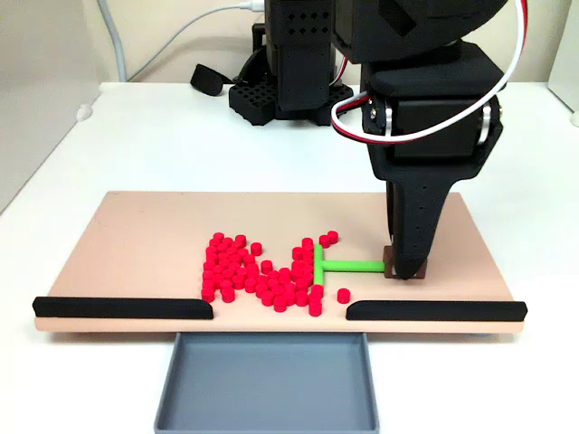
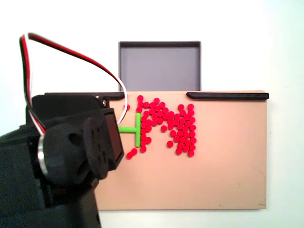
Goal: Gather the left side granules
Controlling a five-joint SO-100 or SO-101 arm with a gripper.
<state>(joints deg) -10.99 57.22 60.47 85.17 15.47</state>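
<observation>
The granules (image 1: pixel 249 271) are small bright-red pellets in a loose heap on the tan board (image 1: pixel 136 244), just behind the gap in the front strips. The green T-shaped pusher (image 1: pixel 339 266) lies flat with its crossbar against the heap's right edge. My gripper (image 1: pixel 405 269) points straight down, shut on the stem's right end. A few pellets lie on the gripper's side of the crossbar. In the other fixed view the granules (image 2: pixel 168 126) spread right of the pusher (image 2: pixel 134 129), a few strays (image 2: pixel 132 153) lie by the crossbar's near end, and the arm's body (image 2: pixel 71 152) hides the fingers.
Two long black strips (image 1: pixel 122 308) (image 1: pixel 434 311) line the board's front edge with a gap between them. A grey tray (image 1: pixel 267 380) sits below that gap, with nothing in it. The arm's base (image 1: pixel 289 81) and cables stand behind the board on the white table.
</observation>
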